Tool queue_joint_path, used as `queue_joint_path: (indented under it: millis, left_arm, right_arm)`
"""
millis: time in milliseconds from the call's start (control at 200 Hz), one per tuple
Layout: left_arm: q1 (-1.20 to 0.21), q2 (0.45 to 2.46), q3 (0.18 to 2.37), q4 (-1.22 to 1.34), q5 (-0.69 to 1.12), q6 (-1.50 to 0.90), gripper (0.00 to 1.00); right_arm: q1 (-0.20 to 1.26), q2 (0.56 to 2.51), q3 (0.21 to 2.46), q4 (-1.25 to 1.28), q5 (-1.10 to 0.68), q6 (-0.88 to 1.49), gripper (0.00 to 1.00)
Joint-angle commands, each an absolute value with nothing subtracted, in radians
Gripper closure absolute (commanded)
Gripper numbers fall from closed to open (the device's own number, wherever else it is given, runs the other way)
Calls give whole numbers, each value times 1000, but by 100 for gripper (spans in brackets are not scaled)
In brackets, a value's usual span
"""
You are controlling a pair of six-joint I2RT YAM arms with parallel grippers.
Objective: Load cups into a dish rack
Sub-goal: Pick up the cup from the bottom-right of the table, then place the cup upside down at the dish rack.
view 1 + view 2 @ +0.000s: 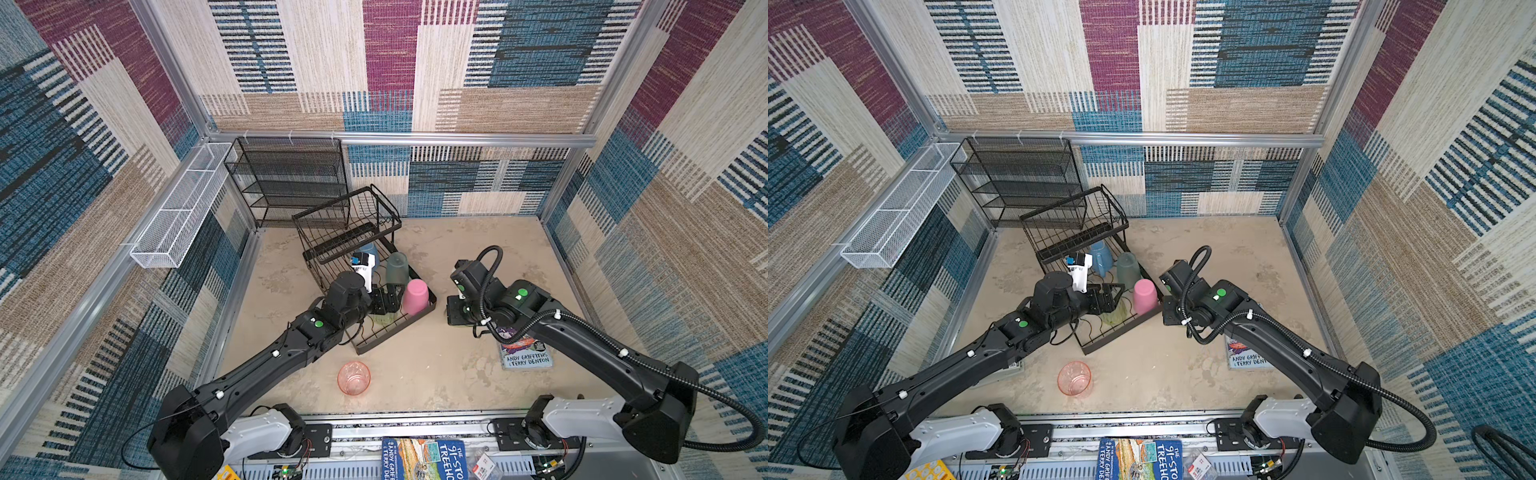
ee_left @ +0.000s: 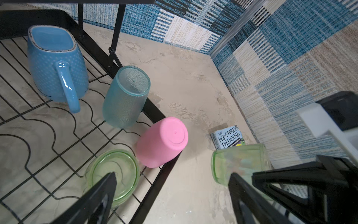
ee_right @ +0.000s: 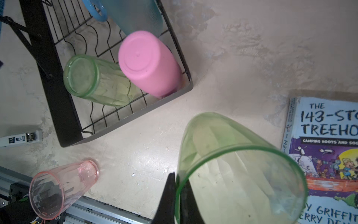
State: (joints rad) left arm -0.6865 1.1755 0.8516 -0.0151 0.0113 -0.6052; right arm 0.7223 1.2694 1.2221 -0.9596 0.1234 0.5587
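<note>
The right gripper (image 3: pixel 177 180) pinches the rim of a translucent green tumbler (image 3: pixel 242 174), tilted just off the dish rack's (image 3: pixel 61 108) corner beside the opaque pink tumbler (image 3: pixel 149 64), likely for flipping mouth-down like the rest, while the left gripper (image 2: pixel 172 175) hangs wide open over the rack.

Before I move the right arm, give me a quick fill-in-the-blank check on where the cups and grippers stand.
1. In the dish rack, the lower tray holds ____ cups, all upside down.
2. The right gripper pinches the held green cup by its ____.
3. The translucent pink cup stands on the table, mouth ____.
4. The left gripper is ____, above the rack.
Missing words: four; rim; up; open.
</note>
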Motion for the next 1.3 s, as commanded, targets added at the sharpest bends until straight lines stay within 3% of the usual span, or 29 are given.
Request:
queue_joint_path:
  millis: [0,421,741,952,1292]
  left_arm:
    - [-686,1173,884,-32,45,-685,6]
    - [-680,1285,1200,-106,127,-818,4]
    - [-547,1480,1539,-189,277,-1019,2]
    - [-475,1545,1593,-116,351,-1132,2]
    - [-405,1495,1520,-15,310,-1259,2]
  right_arm:
    - [677,1260,1269,-877,121,485,100]
    - [487,1282,1464,-581,18,328,100]
    - [412,1352,1532,-222,-159,342,100]
    - [407,1377,1418,98,-293,353,100]
    - [409,1445,1329,417,-543,369,100]
